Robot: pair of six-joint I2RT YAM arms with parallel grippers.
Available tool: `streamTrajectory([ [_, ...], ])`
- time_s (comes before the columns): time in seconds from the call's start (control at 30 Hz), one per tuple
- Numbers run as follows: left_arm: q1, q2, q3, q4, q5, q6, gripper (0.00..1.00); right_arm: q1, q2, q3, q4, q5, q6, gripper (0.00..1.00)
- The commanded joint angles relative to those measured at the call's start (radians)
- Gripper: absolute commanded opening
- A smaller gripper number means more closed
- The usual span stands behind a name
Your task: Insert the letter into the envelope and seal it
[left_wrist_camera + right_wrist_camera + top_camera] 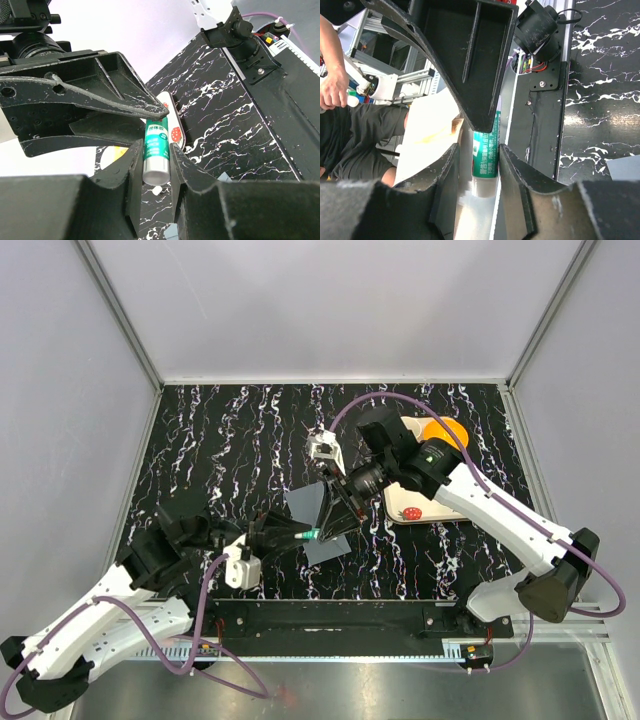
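The dark grey envelope [306, 506] lies flat on the black marbled table, partly under both grippers; a corner of it shows in the right wrist view [626, 167]. The letter is not in view. My left gripper [300, 536] [157, 165] is shut on a green glue stick [308, 535] [157, 145], holding it well above the envelope. My right gripper [335, 512] [479, 160] straddles the stick's other end [486, 157]. Its jaws are open, with a gap on one side of the stick. In the left wrist view the right gripper's finger [100, 85] reaches over the stick's far tip.
A cream strawberry-printed tray [395, 508] [167, 100] sits right of the envelope, with an orange object [447, 430] behind it. A white fixture [323, 450] on my right wrist shows behind the envelope. A small white piece [156, 190] lies on the table under the stick. The black base rail [330, 615] runs along the near edge.
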Motion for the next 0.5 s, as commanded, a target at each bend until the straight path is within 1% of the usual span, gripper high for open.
streamTrajectory([
  [0.0,0.002,0.009,0.008,0.006,-0.014,0.019,0.0,-0.002,-0.029,0.019,-0.067,-0.013,-0.059,0.43],
  [0.03,0.002,0.009,0.005,0.009,-0.014,0.019,0.0,-0.002,-0.028,0.019,-0.088,-0.008,-0.068,0.44],
  [0.07,0.0,0.009,0.006,0.011,-0.014,0.019,0.0,0.0,-0.025,0.021,-0.099,-0.006,-0.091,0.51],
  [0.13,0.002,0.009,0.005,0.014,-0.011,0.021,0.0,0.0,-0.017,0.027,-0.126,0.006,-0.12,0.54],
  [0.17,0.002,0.009,0.003,0.015,-0.011,0.022,0.0,0.0,-0.011,0.032,-0.132,0.009,-0.128,0.53],
  [0.27,0.002,0.014,0.005,0.014,-0.011,0.028,0.0,-0.002,-0.002,0.044,-0.142,0.009,-0.137,0.46],
  [0.33,0.002,0.015,0.008,0.015,-0.013,0.025,0.0,0.0,0.006,0.047,-0.145,0.01,-0.142,0.44],
  [0.37,0.002,0.015,0.008,0.015,-0.011,0.027,0.0,0.0,0.008,0.049,-0.146,0.012,-0.143,0.4],
  [0.4,0.002,0.017,0.009,0.017,-0.007,0.025,0.0,0.0,0.006,0.052,-0.145,0.01,-0.143,0.28],
  [0.47,0.002,0.018,0.008,0.018,-0.005,0.025,0.0,0.001,0.011,0.056,-0.143,0.012,-0.142,0.16],
])
